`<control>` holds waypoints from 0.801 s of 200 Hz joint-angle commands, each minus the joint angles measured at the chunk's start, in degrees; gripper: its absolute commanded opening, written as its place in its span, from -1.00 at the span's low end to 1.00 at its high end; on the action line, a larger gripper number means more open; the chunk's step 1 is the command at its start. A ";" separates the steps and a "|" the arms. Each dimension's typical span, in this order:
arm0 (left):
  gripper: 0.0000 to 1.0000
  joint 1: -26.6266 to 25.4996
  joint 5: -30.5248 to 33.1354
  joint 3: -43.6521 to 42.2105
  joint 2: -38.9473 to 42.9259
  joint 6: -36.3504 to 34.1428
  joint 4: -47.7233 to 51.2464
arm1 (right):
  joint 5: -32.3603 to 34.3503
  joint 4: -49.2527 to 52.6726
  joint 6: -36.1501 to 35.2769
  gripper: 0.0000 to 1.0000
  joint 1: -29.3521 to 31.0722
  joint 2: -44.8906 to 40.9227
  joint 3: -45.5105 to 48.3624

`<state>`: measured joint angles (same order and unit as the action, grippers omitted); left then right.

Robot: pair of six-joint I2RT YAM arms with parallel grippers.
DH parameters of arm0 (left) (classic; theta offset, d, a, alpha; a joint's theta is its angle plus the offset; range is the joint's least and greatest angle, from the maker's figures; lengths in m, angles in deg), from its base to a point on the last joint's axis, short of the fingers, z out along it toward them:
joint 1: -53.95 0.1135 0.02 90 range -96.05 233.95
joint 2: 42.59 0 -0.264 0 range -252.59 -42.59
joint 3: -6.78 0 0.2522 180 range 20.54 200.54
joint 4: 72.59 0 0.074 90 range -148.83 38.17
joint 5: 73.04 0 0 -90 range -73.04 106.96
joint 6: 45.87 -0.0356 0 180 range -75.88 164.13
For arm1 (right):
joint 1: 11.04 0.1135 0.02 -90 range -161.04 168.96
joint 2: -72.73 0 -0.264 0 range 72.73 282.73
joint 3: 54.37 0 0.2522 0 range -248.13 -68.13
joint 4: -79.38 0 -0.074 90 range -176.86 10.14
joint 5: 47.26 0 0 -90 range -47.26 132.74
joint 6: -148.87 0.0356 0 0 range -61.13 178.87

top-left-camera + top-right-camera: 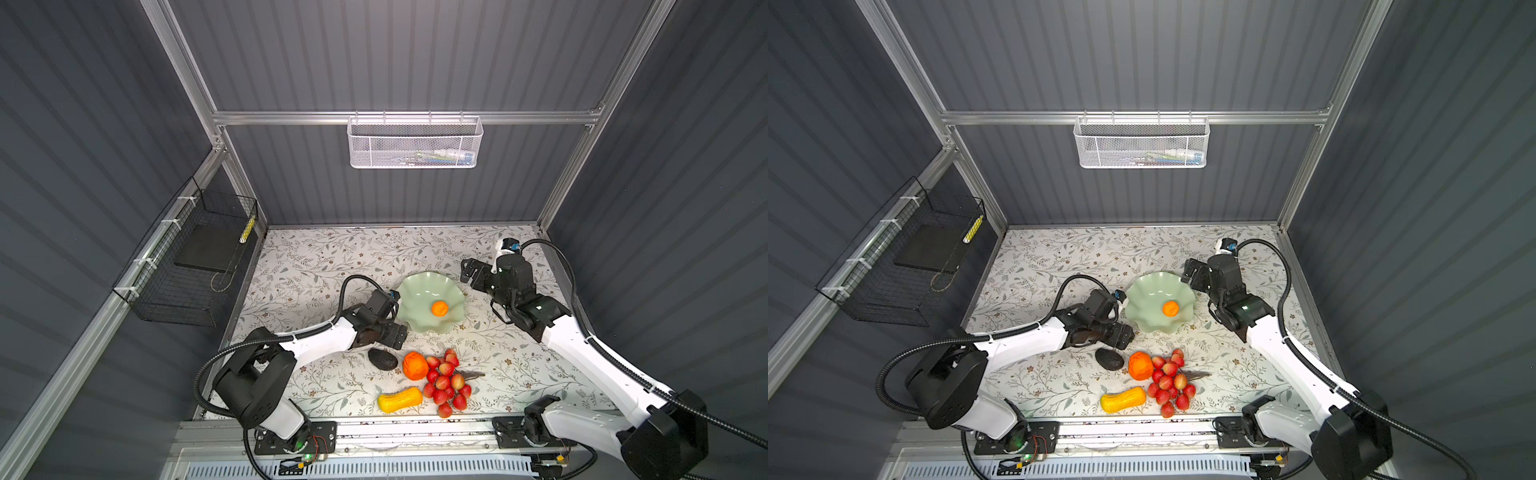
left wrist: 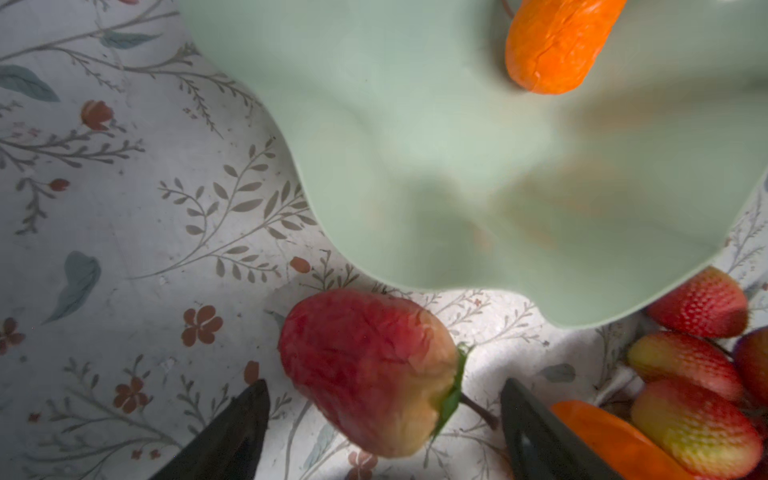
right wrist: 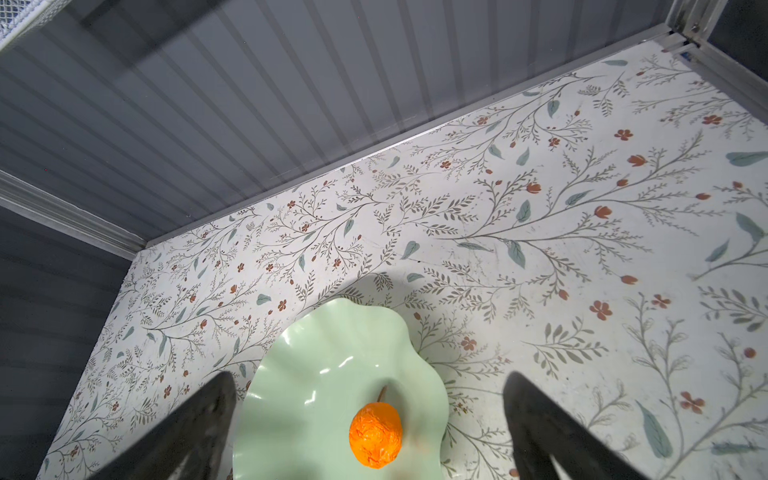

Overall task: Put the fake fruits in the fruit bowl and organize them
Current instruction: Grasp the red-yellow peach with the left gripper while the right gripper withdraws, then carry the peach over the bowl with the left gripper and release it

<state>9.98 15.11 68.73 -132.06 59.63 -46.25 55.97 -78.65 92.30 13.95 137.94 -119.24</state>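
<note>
In the fruit bowl [image 1: 415, 291], one orange [image 1: 439, 308]

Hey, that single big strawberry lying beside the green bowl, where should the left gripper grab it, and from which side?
Probably across the strawberry's wide red body, away from the green cap. It lies on its side, so come straight down from above. The left gripper hangs over it, jaws open on either flank.
</note>
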 commanded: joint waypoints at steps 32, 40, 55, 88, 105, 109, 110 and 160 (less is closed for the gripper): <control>0.27 -0.51 2.39 1.70 -2.82 0.02 -0.99 | -1.49 -0.82 1.05 0.98 -1.32 -0.70 2.15; 0.17 -0.50 2.95 1.54 -2.44 0.09 -0.87 | -1.66 -0.90 1.14 0.98 -1.39 -0.68 2.16; 0.00 -0.46 3.84 1.04 -0.83 0.15 -0.22 | -1.86 -1.04 1.16 0.98 -1.49 -0.54 2.37; -0.05 -0.42 8.22 -0.75 7.98 0.76 5.16 | -2.23 -1.79 1.46 0.98 -1.75 -0.13 2.77; -0.06 -0.42 10.00 -1.37 14.28 0.81 8.14 | -2.41 -2.39 1.72 0.98 -1.80 0.18 2.94; -0.06 -0.42 10.30 -1.21 15.42 0.66 8.76 | -2.46 -2.53 1.79 0.98 -1.81 0.26 3.03; -0.06 -0.42 10.34 -1.14 15.66 0.62 8.94 | -2.53 -2.56 1.80 0.98 -1.85 0.31 3.03; -0.04 -0.42 8.46 7.81 18.58 -4.35 10.12 | -3.49 -2.51 2.23 0.98 -2.25 0.34 3.20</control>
<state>9.76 24.09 71.61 -111.23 58.65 -36.83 53.22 -80.42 93.85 11.94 138.55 -116.92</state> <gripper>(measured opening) 0.479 0.989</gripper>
